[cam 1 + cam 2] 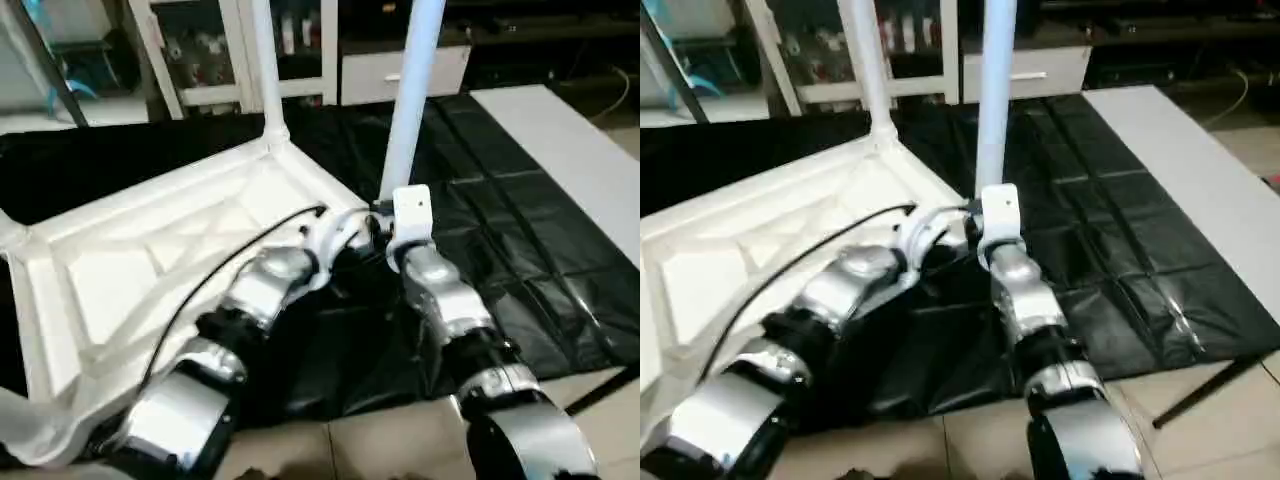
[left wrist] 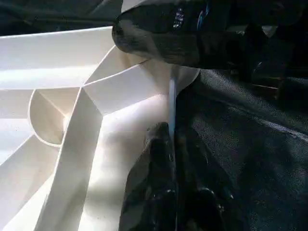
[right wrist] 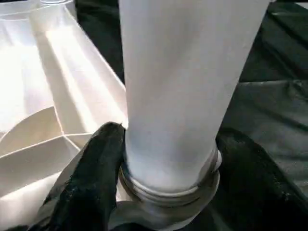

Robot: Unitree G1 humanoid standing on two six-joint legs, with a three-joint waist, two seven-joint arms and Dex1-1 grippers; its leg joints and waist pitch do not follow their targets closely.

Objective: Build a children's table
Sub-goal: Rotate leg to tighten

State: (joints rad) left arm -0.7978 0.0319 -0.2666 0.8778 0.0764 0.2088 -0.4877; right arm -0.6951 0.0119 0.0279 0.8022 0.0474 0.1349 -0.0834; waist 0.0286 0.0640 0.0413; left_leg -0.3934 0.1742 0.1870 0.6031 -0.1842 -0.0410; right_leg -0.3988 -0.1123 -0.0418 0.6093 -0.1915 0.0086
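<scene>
The white tabletop (image 1: 150, 260) lies upside down on the black cover, ribbed underside up. One white leg (image 1: 265, 70) stands upright in its far corner socket. A second leg (image 1: 410, 100) stands at the near right corner, its threaded end (image 3: 168, 187) at the socket. My right gripper (image 3: 171, 144) is shut on this leg low down, a black finger (image 3: 91, 178) on each side. Beside it, my left gripper (image 2: 173, 132) is shut on the tabletop's thin rim wall (image 2: 172, 106) close to that corner. The silver forearms (image 1: 270, 290) hide the corner itself in the eye views.
The black cover (image 1: 500, 250) spreads to the right of the tabletop. A white board (image 1: 570, 150) lies along the right side. White shelving and a drawer unit (image 1: 400, 70) stand behind. Tiled floor (image 1: 390, 440) shows at the near edge, with a black bar (image 1: 610, 385) at the right.
</scene>
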